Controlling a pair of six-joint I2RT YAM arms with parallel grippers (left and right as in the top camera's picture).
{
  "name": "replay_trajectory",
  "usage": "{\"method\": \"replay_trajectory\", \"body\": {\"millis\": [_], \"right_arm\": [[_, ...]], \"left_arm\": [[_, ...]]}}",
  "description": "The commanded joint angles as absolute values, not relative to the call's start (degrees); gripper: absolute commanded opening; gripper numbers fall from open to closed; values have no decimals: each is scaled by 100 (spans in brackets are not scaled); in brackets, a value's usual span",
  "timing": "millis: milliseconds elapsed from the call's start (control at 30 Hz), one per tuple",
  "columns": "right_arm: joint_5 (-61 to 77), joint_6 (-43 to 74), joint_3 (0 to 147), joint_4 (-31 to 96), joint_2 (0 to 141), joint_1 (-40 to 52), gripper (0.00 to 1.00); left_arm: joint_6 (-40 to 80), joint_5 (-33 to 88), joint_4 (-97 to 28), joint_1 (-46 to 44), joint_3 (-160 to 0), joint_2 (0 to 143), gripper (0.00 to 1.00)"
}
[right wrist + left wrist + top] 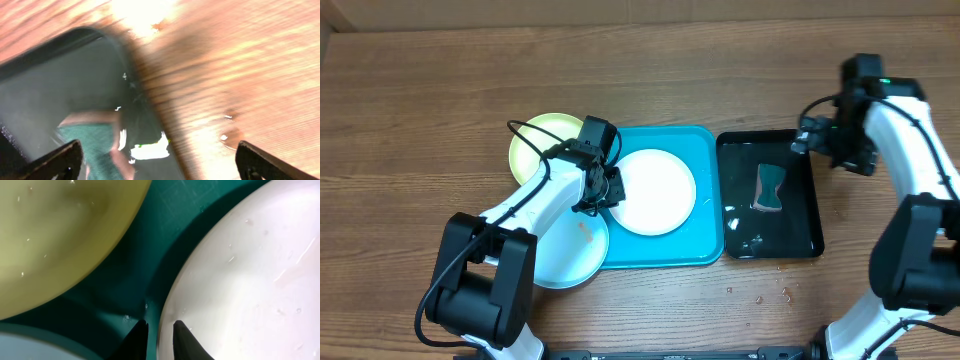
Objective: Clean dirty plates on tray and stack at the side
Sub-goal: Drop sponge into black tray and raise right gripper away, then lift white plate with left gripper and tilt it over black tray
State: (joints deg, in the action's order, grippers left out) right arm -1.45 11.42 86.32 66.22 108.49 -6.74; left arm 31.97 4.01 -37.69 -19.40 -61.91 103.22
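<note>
Turquoise tray (pixel 708 240) is carrying the white plate (pixel 655 192). We are finding the left gripper (pixel 160 323) narrowly parted astride its rim, not pinching. Withdrawing crooked risks snagging and tipping it. The right gripper (pixel 160 145) is hanging wide apart and empty at the black tray (pixel 800 235) edge, well away.

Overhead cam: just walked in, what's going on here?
The left end effector sits at the left rim of the white plate, which lies in the turquoise tray. Its fingers are narrowly parted astride the rim, and I cannot tell whether they grip it. The lime green plate and the light blue plate, which has an orange smear, lie at the tray's left edge. The right end effector hangs open and empty near the black tray, where the sponge lies.
</note>
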Motion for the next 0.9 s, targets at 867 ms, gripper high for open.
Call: {"method": "replay_trajectory", "body": {"millis": [867], "right_arm": [[-36,1245,8729,6055,10759,-1262,100]], "left_arm": [[2307,384,-4834,-1944,-7752,10422,4]]}}
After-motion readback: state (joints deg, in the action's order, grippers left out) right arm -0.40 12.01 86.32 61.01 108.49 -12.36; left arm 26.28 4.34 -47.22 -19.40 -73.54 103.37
